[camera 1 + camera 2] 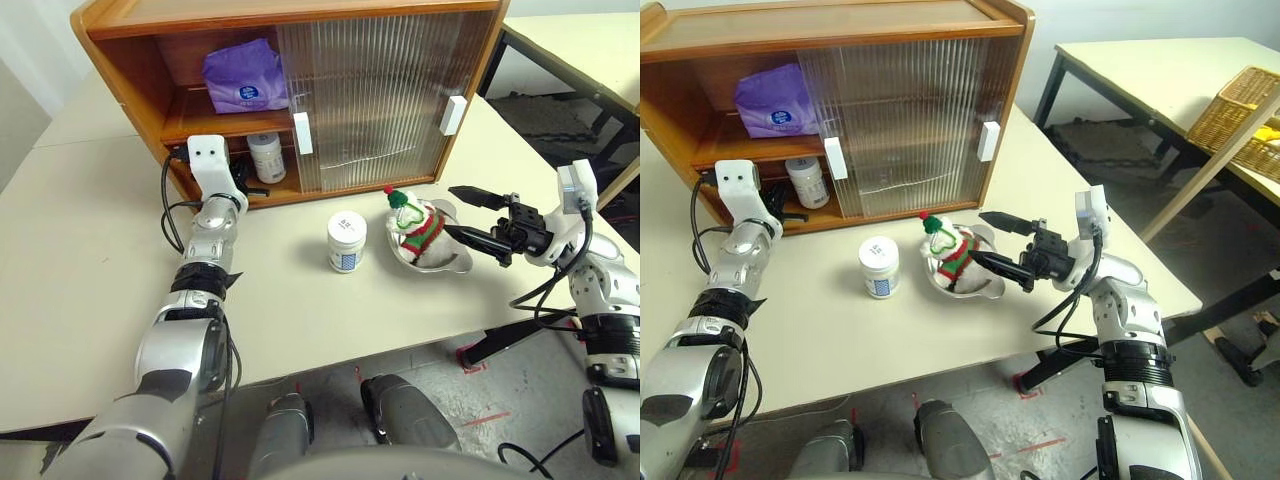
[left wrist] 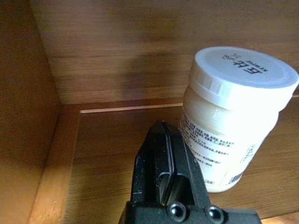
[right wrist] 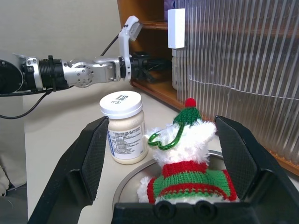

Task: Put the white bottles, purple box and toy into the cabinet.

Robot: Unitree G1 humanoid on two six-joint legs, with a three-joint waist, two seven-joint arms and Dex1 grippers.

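One white bottle (image 1: 266,157) stands on the cabinet's (image 1: 250,15) lower floor at its open left side. My left gripper (image 2: 161,133) reaches in just beside this bottle (image 2: 233,116), shut and holding nothing. The purple box (image 1: 245,78) lies on the inner shelf above. A second white bottle (image 1: 346,243) stands on the table in front of the cabinet. The toy (image 1: 420,230) sits in a steel bowl (image 1: 455,262) to its right. My right gripper (image 1: 450,210) is open, pointing left, with its fingers on either side of the toy (image 3: 187,172) and apart from it.
Both ribbed sliding doors (image 1: 380,100) cover the cabinet's right part. The table's front edge (image 1: 400,345) runs close below the bowl. A second table with a wicker basket (image 1: 1240,120) stands at the far right. A black cable (image 1: 170,210) loops off my left wrist.
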